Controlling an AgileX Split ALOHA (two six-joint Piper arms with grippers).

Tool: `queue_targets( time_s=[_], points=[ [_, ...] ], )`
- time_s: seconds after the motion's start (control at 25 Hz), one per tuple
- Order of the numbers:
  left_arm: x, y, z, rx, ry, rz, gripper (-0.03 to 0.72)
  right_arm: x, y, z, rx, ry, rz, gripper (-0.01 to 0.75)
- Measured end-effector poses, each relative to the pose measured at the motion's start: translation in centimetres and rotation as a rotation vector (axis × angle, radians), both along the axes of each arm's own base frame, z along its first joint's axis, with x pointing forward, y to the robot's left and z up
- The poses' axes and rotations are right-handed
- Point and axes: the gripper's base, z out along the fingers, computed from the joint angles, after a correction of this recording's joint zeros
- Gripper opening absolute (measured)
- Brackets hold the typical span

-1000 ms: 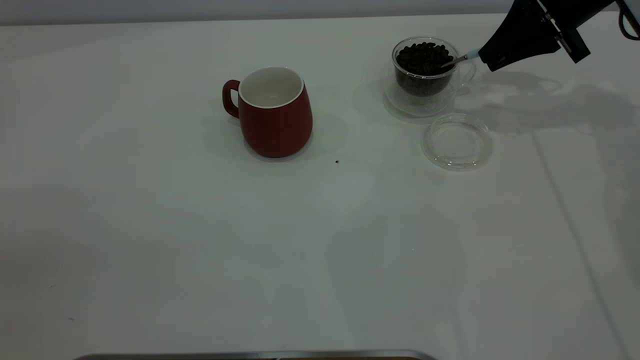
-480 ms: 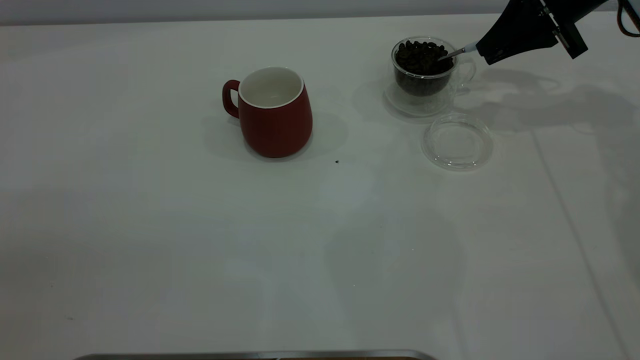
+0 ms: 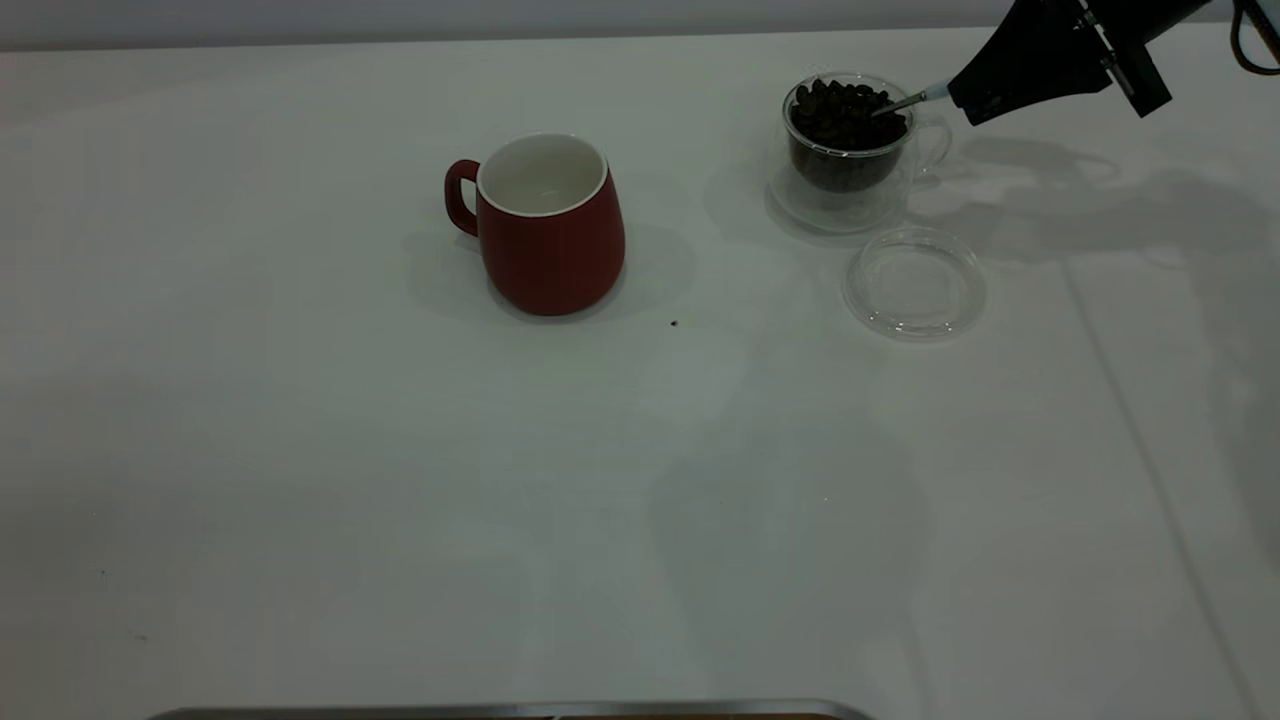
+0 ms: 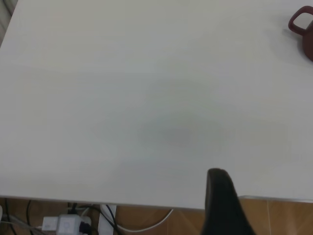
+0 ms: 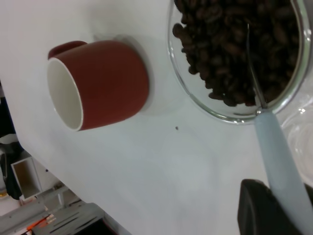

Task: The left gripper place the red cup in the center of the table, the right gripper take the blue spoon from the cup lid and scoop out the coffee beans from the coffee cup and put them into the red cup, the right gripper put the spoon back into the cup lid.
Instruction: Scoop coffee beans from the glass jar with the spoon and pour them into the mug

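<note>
Right gripper (image 3: 968,100) is above the far right part of the table (image 3: 400,480), clamped on the pale handle of the blue spoon (image 3: 915,100). From the fingertips the spoon slopes down and leftward; its metal neck crosses the rim of the coffee cup (image 3: 850,150) and its bowl is buried in the coffee beans (image 3: 845,112). Coffee cup stands just left of and below the gripper. Cup lid (image 3: 914,282) lies flat on the table nearer the camera than the gripper, just beside the coffee cup's base, with nothing in it. Red cup (image 3: 548,225) stands upright well to the gripper's left, handle pointing away from it, interior white and bare. One dark speck (image 3: 674,323) lies between red cup and lid. Left gripper (image 4: 222,200) is held high above the table near its near edge, apart from the red cup; finger spacing cannot be told.
</note>
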Motion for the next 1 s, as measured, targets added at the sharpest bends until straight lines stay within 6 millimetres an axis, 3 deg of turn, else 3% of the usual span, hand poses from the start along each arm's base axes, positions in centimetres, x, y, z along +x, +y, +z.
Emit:
queue_targets(
  time_s=[1.0],
  points=[
    [0.0, 0.0, 0.0, 0.001, 0.001, -0.001, 0.500, 0.0, -1.3, 0.2, 0.012, -0.007, -0.034, 0.097]
  ],
)
